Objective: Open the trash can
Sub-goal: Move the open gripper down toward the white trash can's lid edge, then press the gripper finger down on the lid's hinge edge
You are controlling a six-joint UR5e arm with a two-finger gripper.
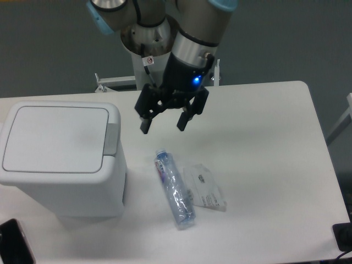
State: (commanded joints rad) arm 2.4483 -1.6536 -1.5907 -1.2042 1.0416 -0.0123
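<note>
Trash can left of spread pincer, apart.

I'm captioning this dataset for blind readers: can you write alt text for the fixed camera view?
A robot arm's open gripper hangs above a white table, just right of a large white trash can whose flat lid is shut. A clear plastic bottle lies on its side in front of the gripper, with a crumpled clear wrapper beside it.
</note>
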